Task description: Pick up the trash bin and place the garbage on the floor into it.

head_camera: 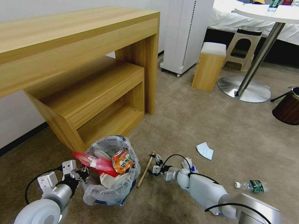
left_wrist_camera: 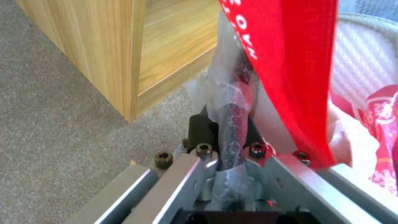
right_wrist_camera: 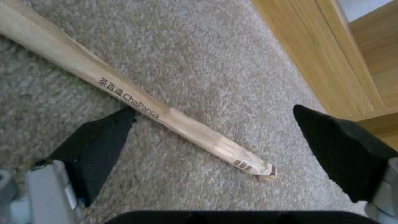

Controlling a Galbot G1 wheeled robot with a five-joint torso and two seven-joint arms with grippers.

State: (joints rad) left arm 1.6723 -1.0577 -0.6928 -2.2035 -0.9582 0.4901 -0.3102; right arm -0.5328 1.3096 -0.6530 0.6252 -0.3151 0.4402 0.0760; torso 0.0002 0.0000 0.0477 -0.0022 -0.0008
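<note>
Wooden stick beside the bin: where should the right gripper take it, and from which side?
Judging by its pose, grip the wooden stick from above, near its splintered end, closing across its narrow width. It lies flat on the carpet, and the open right gripper already straddles it. The left gripper holds the trash bin rim.

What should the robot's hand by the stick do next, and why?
Probably close the right tool on the wooden stick: its jaws are open on either side of the stick lying on the carpet, while the left tool holds the trash bin rim.

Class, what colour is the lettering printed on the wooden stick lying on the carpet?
Dark brown lettering on the pale wooden stick, clearest in the right wrist view.
</note>
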